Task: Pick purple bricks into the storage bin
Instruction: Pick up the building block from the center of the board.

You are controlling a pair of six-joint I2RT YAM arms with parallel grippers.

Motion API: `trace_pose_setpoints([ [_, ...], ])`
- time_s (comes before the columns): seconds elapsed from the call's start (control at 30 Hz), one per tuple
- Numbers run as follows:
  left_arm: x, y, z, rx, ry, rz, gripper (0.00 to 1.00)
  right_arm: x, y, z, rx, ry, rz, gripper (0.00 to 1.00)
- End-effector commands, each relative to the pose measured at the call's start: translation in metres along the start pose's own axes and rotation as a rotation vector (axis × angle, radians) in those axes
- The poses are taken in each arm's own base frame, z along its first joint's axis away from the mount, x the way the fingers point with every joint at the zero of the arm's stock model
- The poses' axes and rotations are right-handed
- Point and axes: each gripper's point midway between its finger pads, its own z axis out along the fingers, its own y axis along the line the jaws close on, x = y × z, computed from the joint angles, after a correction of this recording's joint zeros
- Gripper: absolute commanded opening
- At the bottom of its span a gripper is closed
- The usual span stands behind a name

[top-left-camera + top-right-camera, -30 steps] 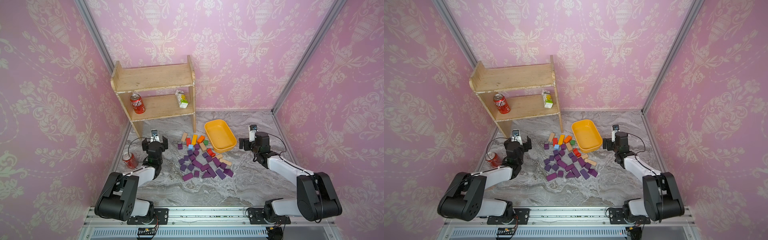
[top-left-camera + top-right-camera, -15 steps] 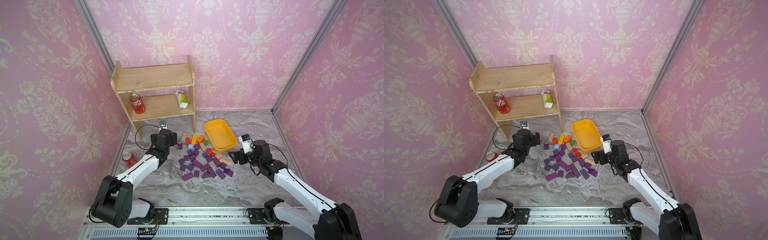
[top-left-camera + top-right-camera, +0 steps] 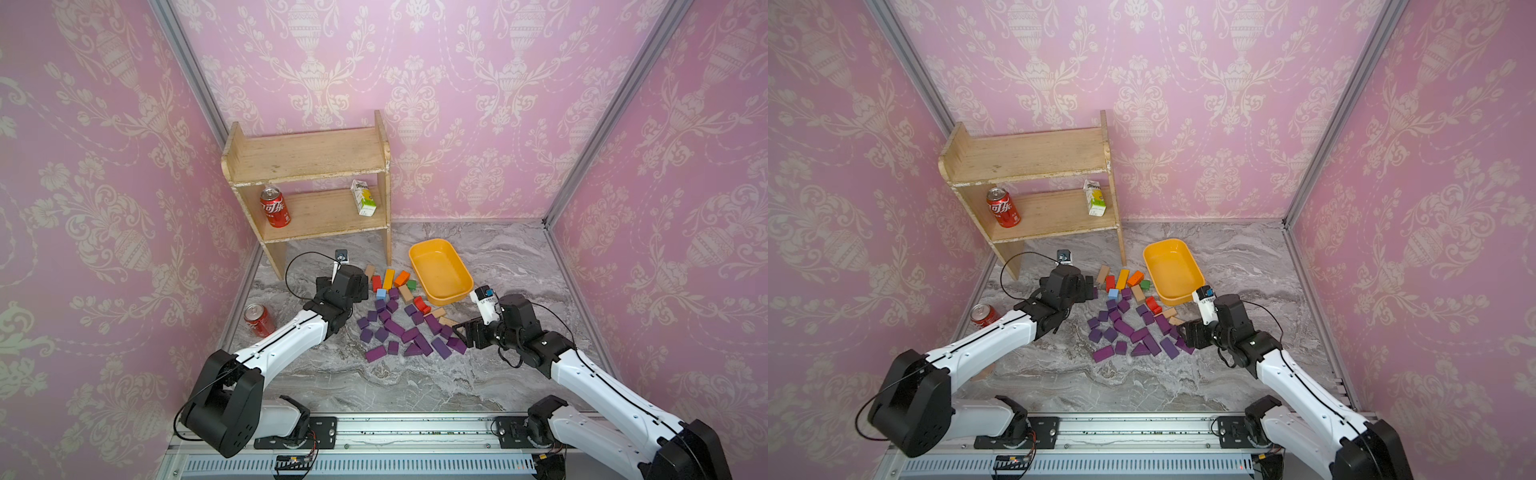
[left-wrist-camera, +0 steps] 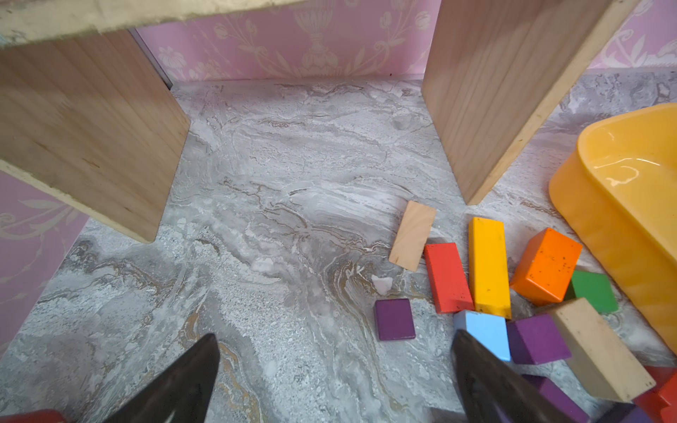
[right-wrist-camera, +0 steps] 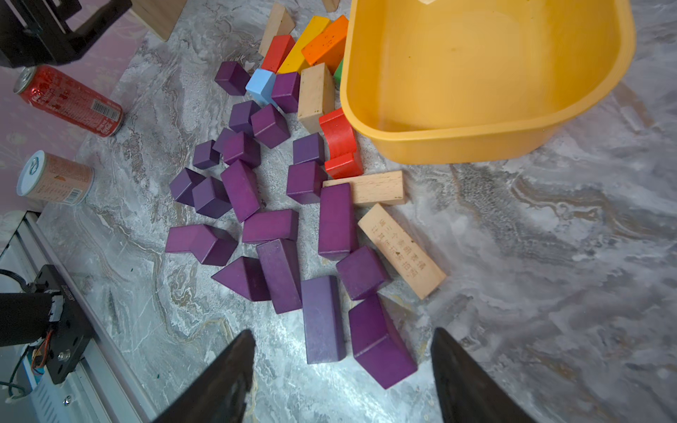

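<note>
Grey marble bench (image 3: 415, 386), pink walls on 3 sides. Wooden 2-tier shelf (image 3: 307, 156) stands at back left.

Left gripper (image 4: 335, 340) sits low at the far-left edge of the block pile, near the shelf legs. Jaws wide, holding nothing, bare bench btwn them. Right gripper (image 5: 342, 333) is at the near-right edge of the pile. Jaws part-open w/ nothing gripped.

Storage bin (image 3: 441, 272), yellow-orange, sits on the bench right of the shelf at the far-right edge of the pile, well apart from the left gripper.

Purple bricks (image 3: 409, 334) all lie on the bench outside the bin, loosely scattered btwn the two grippers. Mix of cuboids, cubes, wedges; many touching.

Coke can (image 3: 275, 206) is upright on the lower shelf. 2nd red can (image 3: 258, 320) on the bench by the left wall. Pale-orange can (image 5: 55, 179) is near it, seen in right wrist view only. Small carton (image 3: 363, 198) at right end of lower shelf.

Yellow block (image 3: 388, 279) lies w/ red, orange, green, lt-blue and tan ones btwn shelf and bin.

Purple wedge (image 5: 381, 344) lies just ahead of the right gripper tips. Lone purple brick (image 4: 395, 319) lies just ahead of the left gripper, untouched.
</note>
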Motion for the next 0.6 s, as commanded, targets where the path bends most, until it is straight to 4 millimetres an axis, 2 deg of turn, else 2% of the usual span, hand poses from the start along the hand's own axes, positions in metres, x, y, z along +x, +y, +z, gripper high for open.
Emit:
trace_pose_setpoints([
  [0.0,-0.014,0.002,-0.008,-0.013,-0.034,-0.056,0.99,0.014,-0.006,0.010,0.048,0.041,0.014,0.75],
  [0.17,-0.017,0.001,-0.009,0.000,-0.066,-0.061,0.99,0.017,-0.004,0.025,0.095,0.088,-0.051,0.73],
  [0.4,-0.011,-0.002,-0.009,0.031,-0.053,-0.053,0.99,0.026,-0.010,0.052,0.138,0.162,-0.085,0.59],
  [0.57,-0.011,-0.003,-0.007,0.032,-0.078,-0.058,0.99,0.026,-0.016,0.064,0.167,0.197,-0.094,0.57],
])
